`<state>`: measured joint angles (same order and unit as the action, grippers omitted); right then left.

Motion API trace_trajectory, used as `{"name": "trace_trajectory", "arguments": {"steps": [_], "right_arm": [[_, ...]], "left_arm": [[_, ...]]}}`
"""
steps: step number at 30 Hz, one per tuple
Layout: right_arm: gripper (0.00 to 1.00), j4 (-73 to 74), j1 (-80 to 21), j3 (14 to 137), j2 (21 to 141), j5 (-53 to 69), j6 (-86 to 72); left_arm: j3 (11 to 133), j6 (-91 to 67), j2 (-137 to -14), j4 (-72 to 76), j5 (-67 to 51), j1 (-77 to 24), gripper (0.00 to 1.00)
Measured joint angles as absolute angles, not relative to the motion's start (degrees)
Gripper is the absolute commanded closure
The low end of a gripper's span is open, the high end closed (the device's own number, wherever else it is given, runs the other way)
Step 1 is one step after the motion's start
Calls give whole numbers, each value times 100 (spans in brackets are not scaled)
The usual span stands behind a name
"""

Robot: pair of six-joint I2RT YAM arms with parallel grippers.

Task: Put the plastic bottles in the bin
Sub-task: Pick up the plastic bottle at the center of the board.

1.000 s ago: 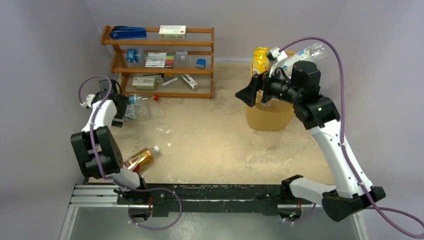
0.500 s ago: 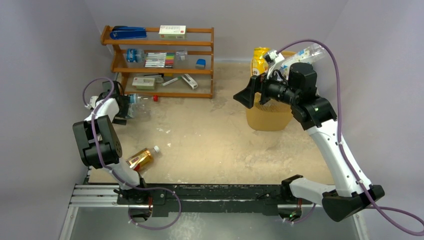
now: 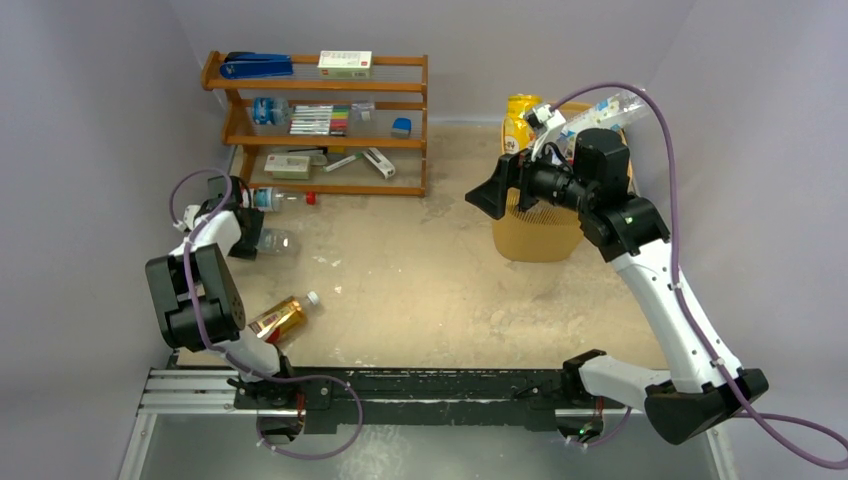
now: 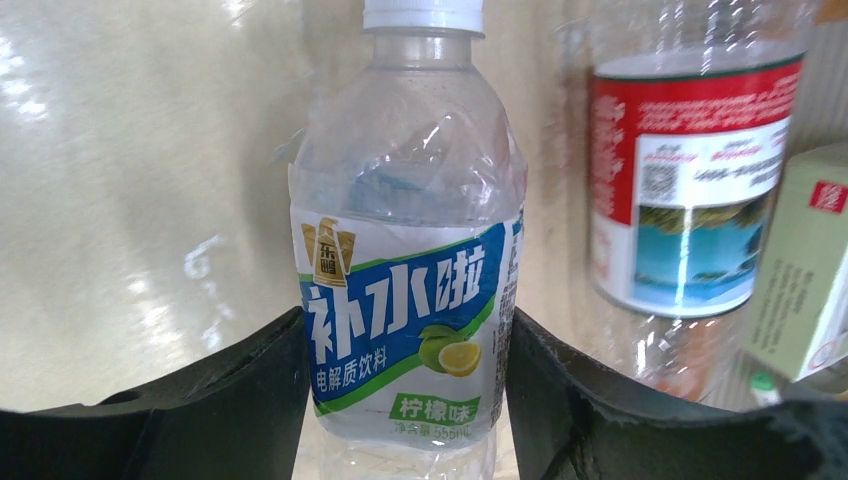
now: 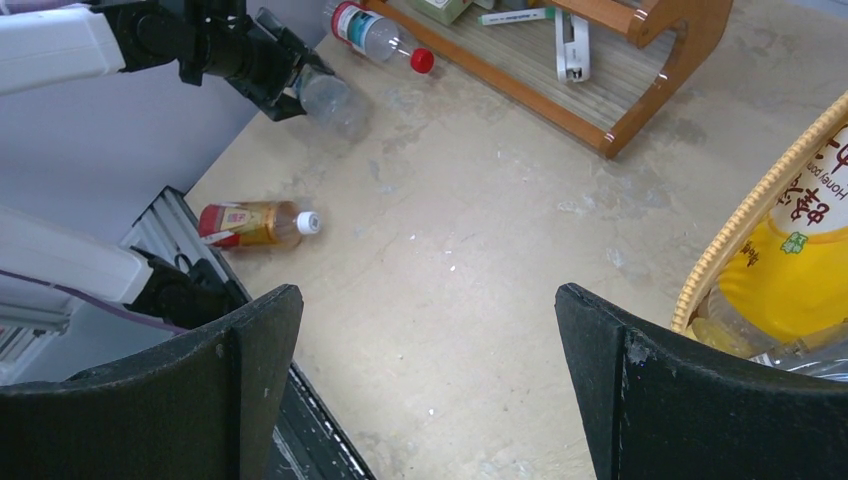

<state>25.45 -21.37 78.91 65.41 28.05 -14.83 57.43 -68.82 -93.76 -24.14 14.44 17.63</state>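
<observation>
My left gripper (image 4: 405, 400) is shut on a clear plastic bottle (image 4: 405, 280) with a blue and green label and a white cap; both black fingers press its sides. In the top view this gripper (image 3: 245, 232) holds that bottle (image 3: 274, 241) at the table's left. A red-labelled bottle (image 4: 690, 180) with a red cap lies just beyond it, before the rack (image 3: 272, 197). An amber bottle (image 3: 280, 318) lies near the left arm's base. The yellow-orange bin (image 3: 540, 235) stands at the right with bottles sticking out. Next to its rim my right gripper (image 3: 490, 195) hangs open and empty (image 5: 430, 370).
A brown wooden shelf rack (image 3: 320, 120) with markers, a stapler and small boxes stands at the back left. A pale green box (image 4: 800, 260) shows beside the red-labelled bottle. The bin's rim (image 5: 760, 210) lies close to my right finger. Grey walls close in the table.
My left jaws have closed from wide open onto the clear bottle, and the left wrist has shifted a little. The right gripper has drifted slightly left, still open.
</observation>
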Motion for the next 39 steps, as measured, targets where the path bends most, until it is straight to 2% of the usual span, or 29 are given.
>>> {"name": "trace_trajectory", "arguments": {"steps": [6,11,27,39], "right_arm": [[0,2429,-2139,7782,6499,2814,-1503],[0,2311,-2147,7629,6451,2853,-1564],[0,1909,-2187,7352,6370,3083,-1966],[0,1605,-2248,7091,6364,3197,-2375]], "left_arm": [[5295,-6604,-8619,-2637,1164,1732,42],[5275,-6278,-7889,-2801,930,1334,42],[6246,-5413,-7146,-2797,-183,-1140,39],[7037,-4777,-7498,-2198,-475,-3428,39]]}}
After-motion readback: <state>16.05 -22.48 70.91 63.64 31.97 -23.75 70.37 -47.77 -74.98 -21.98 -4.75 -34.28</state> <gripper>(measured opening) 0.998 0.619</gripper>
